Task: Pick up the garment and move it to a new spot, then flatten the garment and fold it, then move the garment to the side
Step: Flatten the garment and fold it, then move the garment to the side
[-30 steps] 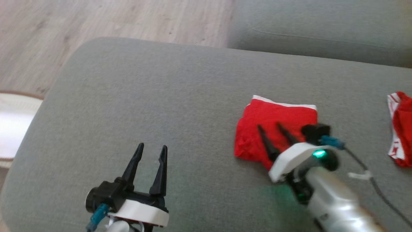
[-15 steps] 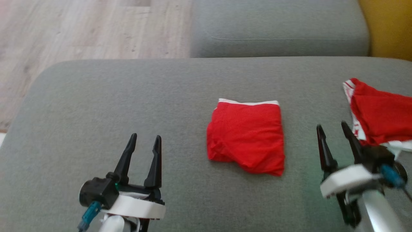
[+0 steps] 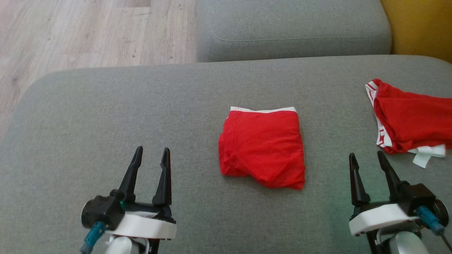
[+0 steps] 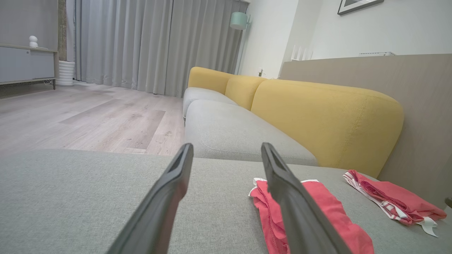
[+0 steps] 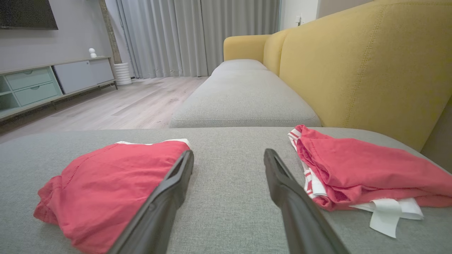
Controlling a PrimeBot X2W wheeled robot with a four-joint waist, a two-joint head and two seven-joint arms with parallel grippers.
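Fabric first: the folded garment point(image 3: 262, 146) is thin red knit, a squarish packet w/ a white waistband strip along its far edge and a rumpled, rounded near-left corner. It lies flat on the grey seat cushion point(image 3: 106, 116), roughly mid-cushion, btwn the two grippers and touching neither. That cushion is coarse woven cloth w/ rounded corners, and a 2nd grey cushion point(image 3: 293, 31) of the same weave sits beyond it, a stitched seam along its front. At the right rises a mustard-yellow backrest point(image 3: 420, 28), padded, soft-edged. Near the cushion's right edge lies the second garment point(image 3: 409, 118), also red but w/ red-and-white striped trim and a white label tab sticking out, bunched in loose layers, well apart from the folded one. At lower left sits the left gripper point(image 3: 152, 149), at lower right the right gripper point(image 3: 366, 154); each has long, tapered matte-black fingers point(image 3: 163, 176) on a white collar w/ a teal connector. Both pairs are spread apart, nothing btwn them, no cloth touched. Past the cushion shows pale wood-plank floor point(image 3: 70, 31); wrist views add grey pleated curtains point(image 4: 141, 46) and a low cabinet point(image 5: 53, 83) further back. Count: 2 red garments, 2 grey cushions, 2 grippers, 2 fingers apiece.
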